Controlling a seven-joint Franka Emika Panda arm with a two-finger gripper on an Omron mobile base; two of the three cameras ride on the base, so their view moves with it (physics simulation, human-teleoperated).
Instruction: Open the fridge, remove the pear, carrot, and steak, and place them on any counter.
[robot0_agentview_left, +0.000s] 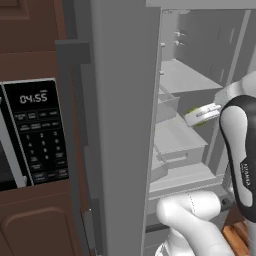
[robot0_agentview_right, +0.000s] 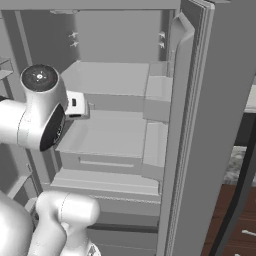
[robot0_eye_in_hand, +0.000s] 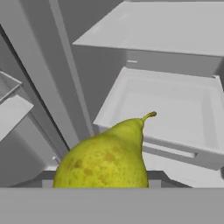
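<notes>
Pear at the end effector, in front of the open fridge.

In the hand view the yellow-green pear (robot0_eye_in_hand: 107, 159) sits right at the end effector, stem pointing toward the fridge's (robot0_agentview_left: 125, 100) pale shelves (robot0_eye_in_hand: 175, 105); the fingertips are hidden, so I cannot tell whether they pinch it. The left base view shows a microwave (robot0_agentview_left: 35, 132) beside the fridge.

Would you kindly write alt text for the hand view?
A yellow-green pear with brown speckles and a curved stem sits close in the foreground. Behind it are the open fridge's pale grey shelves and a shallow drawer.
</notes>
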